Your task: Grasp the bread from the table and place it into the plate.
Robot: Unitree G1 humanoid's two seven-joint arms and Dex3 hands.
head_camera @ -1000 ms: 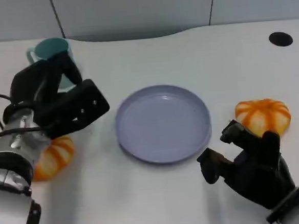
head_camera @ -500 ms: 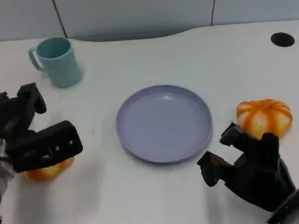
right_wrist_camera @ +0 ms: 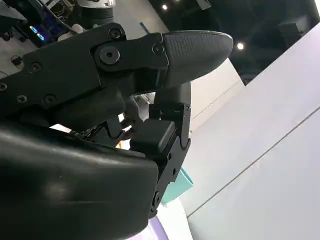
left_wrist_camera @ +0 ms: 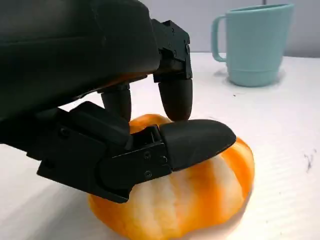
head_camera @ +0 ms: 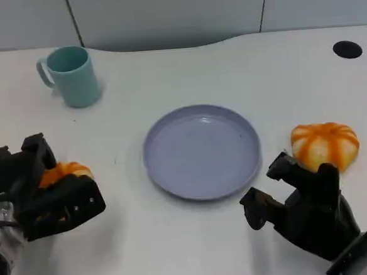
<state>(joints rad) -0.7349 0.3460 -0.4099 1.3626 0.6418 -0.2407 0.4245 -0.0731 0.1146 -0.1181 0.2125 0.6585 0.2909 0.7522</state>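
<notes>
Two orange-and-white striped breads lie on the white table. In the head view my left hand (head_camera: 43,197) sits over the left bread (head_camera: 66,171). In the left wrist view my left hand (left_wrist_camera: 100,100) has its fingers on the top of that bread (left_wrist_camera: 200,200) and its thumb against the side. The bread still rests on the table. The lilac plate (head_camera: 201,152) stands bare in the middle. The second bread (head_camera: 326,145) lies to its right. My right hand (head_camera: 308,210) hovers just in front of it, fingers apart and holding nothing, and it also shows in the right wrist view (right_wrist_camera: 100,125).
A teal cup (head_camera: 73,76) stands at the back left and also shows beyond the bread in the left wrist view (left_wrist_camera: 255,42). A black hole (head_camera: 347,49) marks the table's far right. A grey wall runs behind the table.
My left hand has swung down from in front of the cup and settled on the left bread. The right hand, plate and right bread have stayed put.
</notes>
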